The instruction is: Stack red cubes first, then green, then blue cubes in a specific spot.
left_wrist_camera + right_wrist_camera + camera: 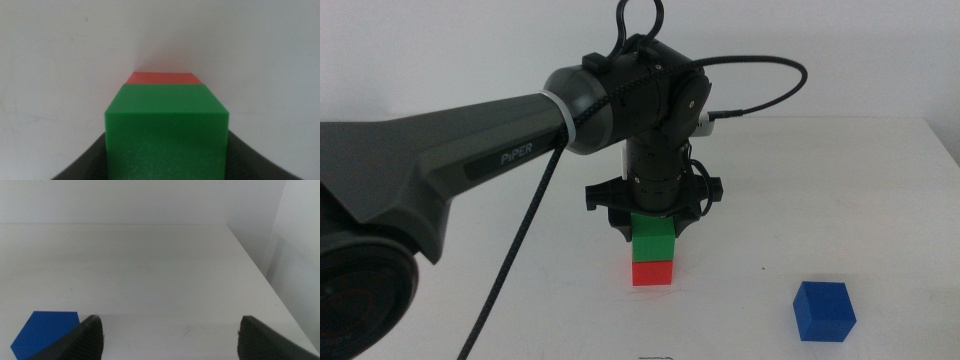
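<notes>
While the green cube [653, 238] sits squarely on the red cube [652, 272] near the middle of the white worktop [840, 180], the left tool [653, 222] reaches down from above with its two dark jaws clamped on the green cube's sides. Both cubes are plain, matte and of equal size, their front faces flush. A blue cube [824, 311] of the same size lies well apart toward the near right, alone on the worktop. From the middle view the full two-cube stack shows; the left wrist view shows only the green cube's top and one side, and a strip of red beyond it, with the jaws hugging it from both sides. The right tool [170, 332] shows only in its own wrist view, jaws wide apart, the blue cube just beside one jaw.
</notes>
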Controlling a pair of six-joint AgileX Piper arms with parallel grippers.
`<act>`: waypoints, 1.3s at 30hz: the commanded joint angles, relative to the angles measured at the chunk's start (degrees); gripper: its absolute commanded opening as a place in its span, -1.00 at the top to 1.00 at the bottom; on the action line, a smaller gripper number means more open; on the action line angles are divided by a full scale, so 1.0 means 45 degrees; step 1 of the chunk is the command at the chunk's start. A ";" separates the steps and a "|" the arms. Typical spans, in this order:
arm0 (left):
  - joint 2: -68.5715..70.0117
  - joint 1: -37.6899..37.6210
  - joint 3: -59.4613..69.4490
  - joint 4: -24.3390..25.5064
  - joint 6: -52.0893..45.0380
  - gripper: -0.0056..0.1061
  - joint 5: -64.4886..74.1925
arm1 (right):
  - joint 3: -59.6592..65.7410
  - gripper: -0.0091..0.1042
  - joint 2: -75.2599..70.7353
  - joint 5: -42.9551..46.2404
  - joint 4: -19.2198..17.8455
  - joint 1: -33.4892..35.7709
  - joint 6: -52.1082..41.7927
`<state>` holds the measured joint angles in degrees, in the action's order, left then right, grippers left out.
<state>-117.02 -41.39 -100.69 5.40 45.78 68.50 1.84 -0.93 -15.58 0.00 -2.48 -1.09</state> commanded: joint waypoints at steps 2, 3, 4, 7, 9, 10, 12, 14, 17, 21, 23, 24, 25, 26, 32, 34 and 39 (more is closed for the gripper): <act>0.0680 -0.0046 -0.0410 -0.0008 0.0034 0.57 -0.0037 | -0.0275 -0.82 -0.0199 0.0993 -0.0199 -0.0007 -0.0068; 0.0680 -0.0046 -0.0410 -0.0008 0.0034 0.53 -0.0037 | -0.0275 -0.82 -0.0199 0.0993 -0.0199 -0.0007 -0.0068; 0.0680 -0.0046 -0.0410 -0.0008 0.0034 0.49 -0.0037 | -0.0275 -0.82 -0.0199 0.0993 -0.0199 -0.0007 -0.0068; 0.0680 -0.0046 -0.0410 0.0201 0.0018 0.00 -0.0080 | -0.0275 -0.82 -0.0199 0.0993 -0.0199 -0.0007 -0.0068; 0.0680 -0.0046 -0.0410 0.0201 -0.0009 -0.35 -0.0129 | -0.0275 -0.82 -0.0199 0.0993 -0.0199 -0.0007 -0.0068; 0.0680 -0.0046 -0.0410 0.0201 -0.0015 -0.37 -0.0129 | -0.0275 -0.82 -0.0199 0.0993 -0.0199 -0.0007 -0.0068; 0.0680 -0.0046 -0.0410 0.0201 -0.0085 -0.42 -0.0142 | -0.0275 -0.82 -0.0199 0.0993 -0.0199 -0.0007 -0.0068; 0.0680 -0.0046 -0.0410 0.0188 -0.0232 -0.46 -0.0181 | -0.0275 -0.82 -0.0199 0.0993 -0.0199 -0.0007 -0.0068; 0.0680 -0.0046 -0.0410 0.0188 -0.0305 -0.54 -0.0158 | -0.0275 -0.82 -0.0199 0.0993 -0.0199 -0.0007 -0.0068; 0.1043 -0.0046 -0.0421 0.0045 -0.0569 -0.76 -0.0049 | -0.0275 -0.82 -0.0199 0.0993 -0.0199 -0.0007 -0.0068; 0.1425 -0.0046 -0.0452 -0.0027 -0.0968 -0.78 -0.0021 | -0.0275 -0.82 -0.0199 0.0993 -0.0199 -0.0007 -0.0068; 0.1697 -0.0046 -0.0452 -0.0027 -0.1224 -0.78 -0.0037 | -0.0275 -0.82 -0.0199 0.0993 -0.0199 -0.0007 -0.0068; 0.1931 -0.0033 -0.0452 -0.0027 -0.1441 -0.78 -0.0037 | -0.0275 -0.82 -0.0199 0.0993 -0.0199 -0.0007 -0.0068; 0.2240 -0.0023 -0.0452 -0.0027 -0.1694 -0.78 -0.0037 | -0.0275 -0.82 -0.0199 0.0993 -0.0199 -0.0007 -0.0068; 0.4268 -0.0023 -0.0452 0.0152 -0.3498 -0.78 0.0199 | -0.0275 -0.82 -0.0199 0.0993 -0.0199 -0.0007 -0.0068; 0.4901 -0.0023 -0.0452 0.0437 -0.3921 -0.78 0.0687 | -0.0275 -0.82 -0.0199 0.0993 -0.0199 -0.0007 -0.0068; 0.6469 -0.0005 -0.0290 0.1617 -0.6936 -0.78 0.1581 | -0.0275 -0.82 -0.0199 0.0993 -0.0199 -0.0007 -0.0068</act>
<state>-92.42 -41.39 -100.75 10.52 20.00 71.57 1.84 -0.93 -15.58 0.00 -2.48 -1.09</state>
